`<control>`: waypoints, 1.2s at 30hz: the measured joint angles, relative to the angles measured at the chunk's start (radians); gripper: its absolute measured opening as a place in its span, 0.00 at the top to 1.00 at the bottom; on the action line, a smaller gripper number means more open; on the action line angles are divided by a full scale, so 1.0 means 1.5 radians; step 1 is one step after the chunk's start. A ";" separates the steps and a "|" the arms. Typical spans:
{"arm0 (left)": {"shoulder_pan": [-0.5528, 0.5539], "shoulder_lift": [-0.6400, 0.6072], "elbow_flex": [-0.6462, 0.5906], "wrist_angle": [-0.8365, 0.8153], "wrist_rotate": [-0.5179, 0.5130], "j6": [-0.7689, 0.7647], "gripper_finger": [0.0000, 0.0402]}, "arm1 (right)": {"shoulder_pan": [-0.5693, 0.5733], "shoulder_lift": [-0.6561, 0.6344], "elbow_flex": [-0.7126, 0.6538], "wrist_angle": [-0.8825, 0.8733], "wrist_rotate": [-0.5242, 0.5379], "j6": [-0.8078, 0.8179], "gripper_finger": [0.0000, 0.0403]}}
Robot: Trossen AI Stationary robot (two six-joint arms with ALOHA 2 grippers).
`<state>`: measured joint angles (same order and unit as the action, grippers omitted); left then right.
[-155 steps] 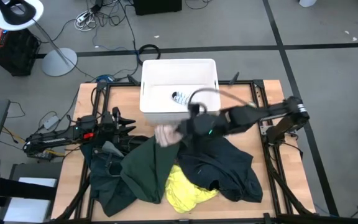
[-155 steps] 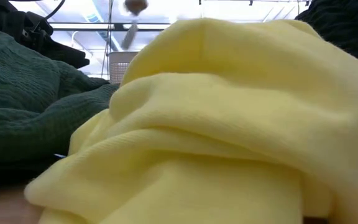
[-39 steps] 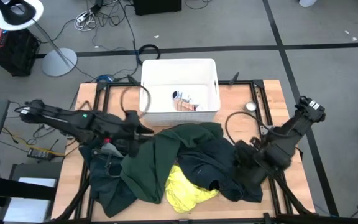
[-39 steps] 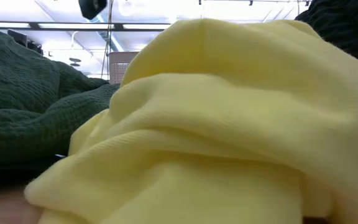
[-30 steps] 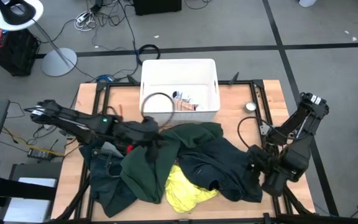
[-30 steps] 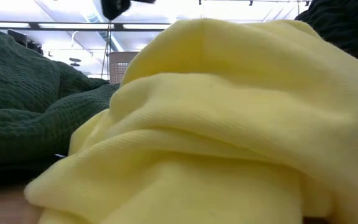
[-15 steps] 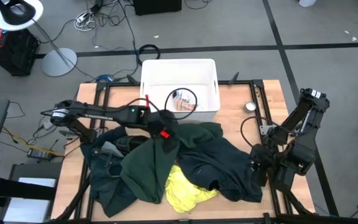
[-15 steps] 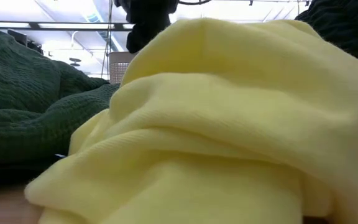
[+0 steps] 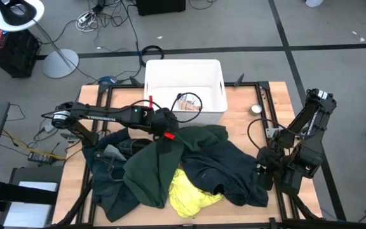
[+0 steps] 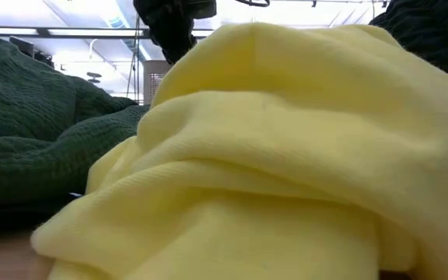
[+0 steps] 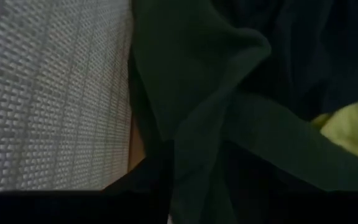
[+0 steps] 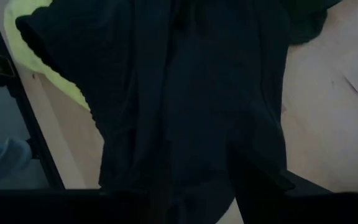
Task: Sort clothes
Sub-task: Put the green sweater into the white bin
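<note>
The clothes point(image 9: 183, 168) lie heaped on the table point(image 9: 259, 105), apparently just before the bin point(image 9: 184, 79).

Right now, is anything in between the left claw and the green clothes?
Nothing visible. The left claw is right over the dark green garment, just in front of the white bin. Whether it touches is unclear.
</note>
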<state>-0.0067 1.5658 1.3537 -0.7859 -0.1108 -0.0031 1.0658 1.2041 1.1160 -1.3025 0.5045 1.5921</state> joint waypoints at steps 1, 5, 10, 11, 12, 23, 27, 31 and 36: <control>0.000 0.000 0.000 -0.003 0.000 0.007 0.66 | 0.000 0.000 0.000 0.000 0.001 0.008 0.63; 0.000 0.006 0.000 -0.026 0.013 0.018 0.66 | 0.000 0.000 0.000 0.000 0.033 0.052 0.63; -0.003 0.020 -0.001 -0.060 0.012 0.060 0.66 | -0.001 0.000 0.000 0.005 0.085 0.111 0.63; -0.005 0.025 -0.001 -0.066 0.009 0.073 0.66 | -0.002 0.000 0.000 0.007 0.094 0.122 0.63; -0.007 0.031 -0.001 -0.068 0.000 0.087 0.66 | -0.004 0.000 0.000 0.011 0.102 0.133 0.63; -0.025 0.078 -0.001 -0.071 -0.083 0.073 0.79 | -0.051 0.006 0.000 0.077 0.122 0.140 0.63; -0.037 0.079 0.020 -0.081 -0.066 0.039 0.97 | -0.066 0.008 0.000 0.090 0.123 0.109 0.63; -0.050 0.079 0.080 -0.104 -0.067 0.017 0.99 | -0.075 0.010 0.000 0.093 0.123 0.074 0.63; -0.070 0.078 0.199 -0.127 -0.077 -0.004 1.00 | -0.083 0.015 0.000 0.093 0.123 0.033 0.63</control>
<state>-0.1114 1.6831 1.6520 -0.9769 -0.2264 -0.0085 0.9409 1.2263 1.1160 -1.1637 0.6888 1.6419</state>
